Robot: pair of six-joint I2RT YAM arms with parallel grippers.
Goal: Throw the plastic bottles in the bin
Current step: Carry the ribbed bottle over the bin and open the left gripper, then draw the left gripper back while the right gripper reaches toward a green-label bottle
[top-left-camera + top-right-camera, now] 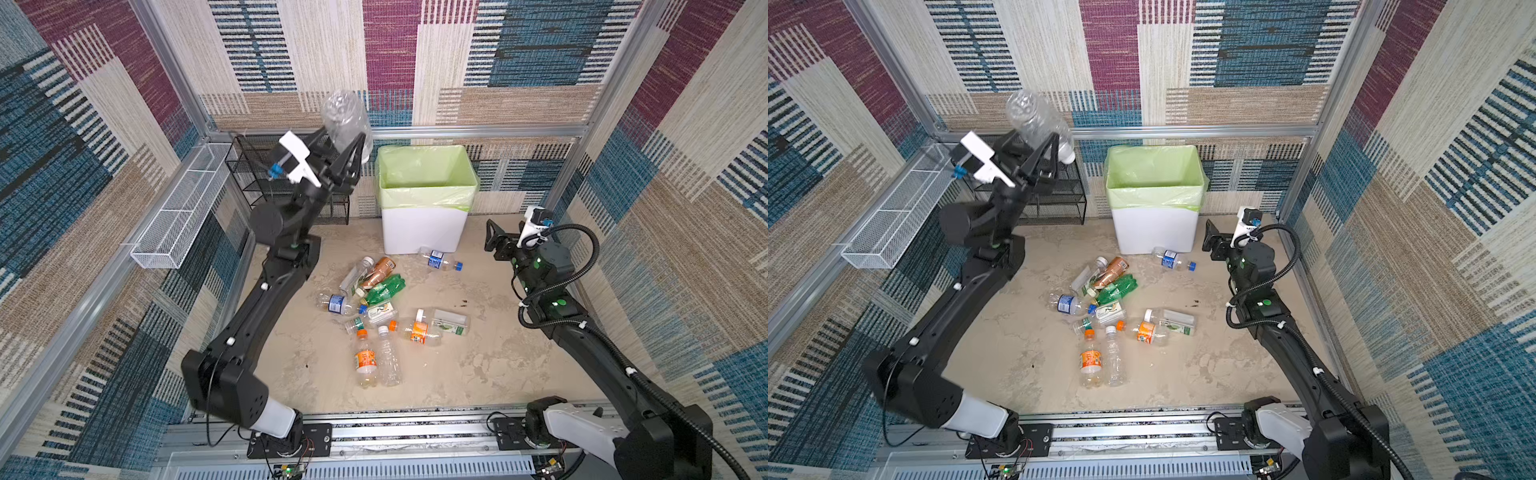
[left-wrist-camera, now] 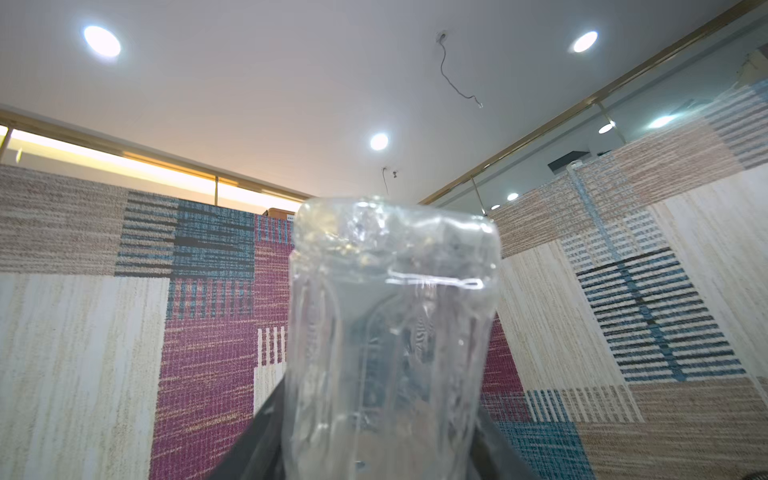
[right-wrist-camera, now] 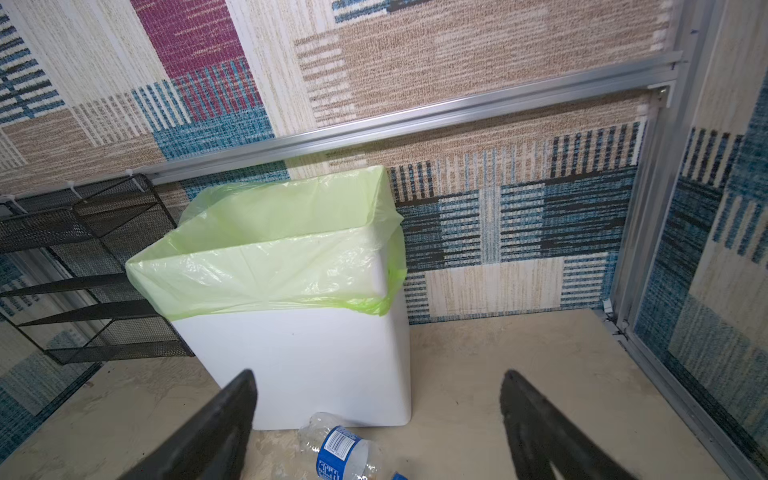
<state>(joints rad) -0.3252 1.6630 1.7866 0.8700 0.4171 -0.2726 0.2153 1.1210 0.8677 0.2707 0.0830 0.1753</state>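
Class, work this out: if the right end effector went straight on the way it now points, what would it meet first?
Probably the white bin; the right end effector faces its wall, open and empty. Depth is uncertain.

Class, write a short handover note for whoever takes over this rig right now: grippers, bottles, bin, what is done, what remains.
Left gripper: shut on a clear bottle, raised beside the bin, cap end down, not released.
Right gripper: open, empty, low on the bin's other side.
Done: no bottle visible in the bin.
To do: drop the clear bottle in, then clear the pile of bottles in front, about eleven counting the blue-label bottle at the bin's base.
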